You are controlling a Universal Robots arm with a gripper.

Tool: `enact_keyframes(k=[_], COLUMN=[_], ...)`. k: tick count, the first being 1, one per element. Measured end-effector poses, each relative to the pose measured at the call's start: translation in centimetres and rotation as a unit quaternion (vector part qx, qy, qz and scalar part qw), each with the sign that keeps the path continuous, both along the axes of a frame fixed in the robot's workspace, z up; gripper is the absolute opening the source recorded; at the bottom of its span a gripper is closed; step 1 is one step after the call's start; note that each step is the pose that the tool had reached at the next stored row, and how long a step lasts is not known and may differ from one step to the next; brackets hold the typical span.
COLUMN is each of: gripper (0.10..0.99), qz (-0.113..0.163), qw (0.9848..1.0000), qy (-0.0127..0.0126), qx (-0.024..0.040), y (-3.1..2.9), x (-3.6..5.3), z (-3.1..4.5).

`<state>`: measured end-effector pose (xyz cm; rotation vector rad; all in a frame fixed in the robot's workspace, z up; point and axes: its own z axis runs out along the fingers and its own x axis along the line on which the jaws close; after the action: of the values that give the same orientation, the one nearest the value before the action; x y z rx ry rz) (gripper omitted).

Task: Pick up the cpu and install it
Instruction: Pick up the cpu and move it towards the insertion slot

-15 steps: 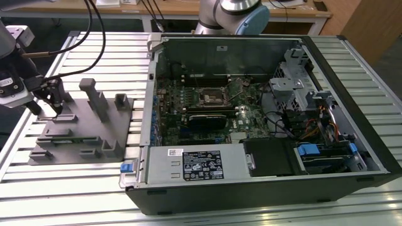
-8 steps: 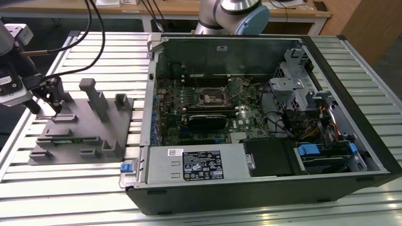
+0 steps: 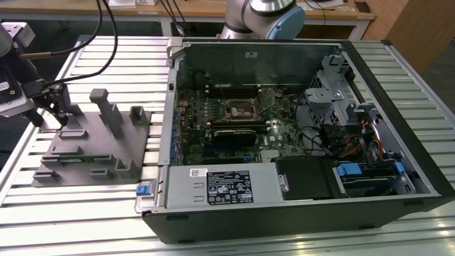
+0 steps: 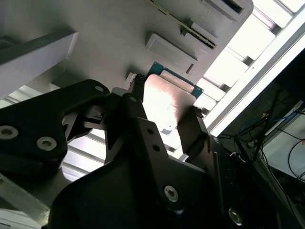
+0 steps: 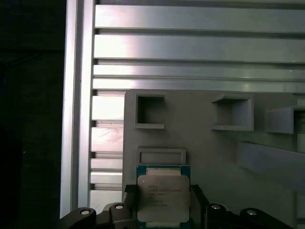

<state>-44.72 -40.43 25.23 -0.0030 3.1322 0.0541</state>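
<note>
One arm (image 3: 265, 13) rises behind the open computer case (image 3: 299, 213), and its wrist hangs at the exterior view's left, pointing the gripper (image 3: 51, 120) down over the near-left end of a grey holder tray (image 3: 92, 144). Two dark fingers (image 5: 197, 206) stand widely parted. They press against opposite edges of the one cpu (image 5: 163, 198), which sits pinched between them. Its pale metal face and green rim show in both wrist views. The chip is well above the tray's surface, beside a shallow rectangular frame (image 5: 161, 156). Its underside does not touch the tray.

Three square pockets (image 5: 150, 111) lie farther along the tray in the first wrist view. One green memory strip (image 3: 76, 158) lies in a slot near the tray's front edge. One motherboard (image 3: 235, 128) fills the case, and its one dark metal-framed socket (image 3: 238, 110) is well apart from the gripper. Tray and case both rest on one slatted metal table (image 3: 85, 213).
</note>
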Motion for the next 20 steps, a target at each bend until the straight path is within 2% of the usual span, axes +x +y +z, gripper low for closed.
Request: enact_keyframes(k=[8, 20], gripper=[0.533, 0.533], qz=[0.0, 0.0], qw=[1.0, 1.0], qy=[0.0, 0.0], qx=[0.0, 0.0], y=[0.09, 0.38], x=[0.0, 0.0], z=[1.6, 4.42])
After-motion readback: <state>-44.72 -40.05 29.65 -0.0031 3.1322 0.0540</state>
